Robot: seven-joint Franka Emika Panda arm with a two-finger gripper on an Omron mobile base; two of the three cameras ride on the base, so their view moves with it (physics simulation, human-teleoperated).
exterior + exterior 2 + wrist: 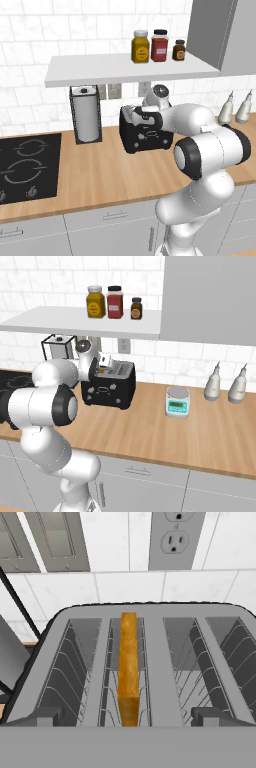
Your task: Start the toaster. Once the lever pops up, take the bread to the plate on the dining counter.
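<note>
The bread (128, 667) stands on edge in the toaster's second slot from the left, only its golden-brown crust showing between the wire guides; the other slots hold just their grilles. The toaster sits on the wood counter (100, 170) close to the tiled back wall, beneath a white shelf (125, 69).

The gripper (142, 116) hangs just above the toaster's top, at its front end, pointed down into the slots. Its fingertips cannot be made out in the pictures; the fingers are spread wide and grasp nothing, and the bread is free in its slot.

Just beside the toaster on the cooktop side stands a tall paper-towel holder (86, 115), its dark frame close to the toaster's wall. On the wall behind are an outlet (176, 539) and switch plates (50, 539). The shelf overhead carries three jars (159, 46), and it hangs low over the toaster and the wrist, leaving little room upward. A grey cabinet (210, 301) closes the space to the shelf's far side.

On the other side a small kitchen scale (178, 401) sits apart from the toaster, with two pale bottles (226, 383) further along by the wall. The black cooktop (27, 162) lies beyond the towel holder. The counter in front of the toaster is bare wood out to its front edge, above grey drawers (110, 225).
</note>
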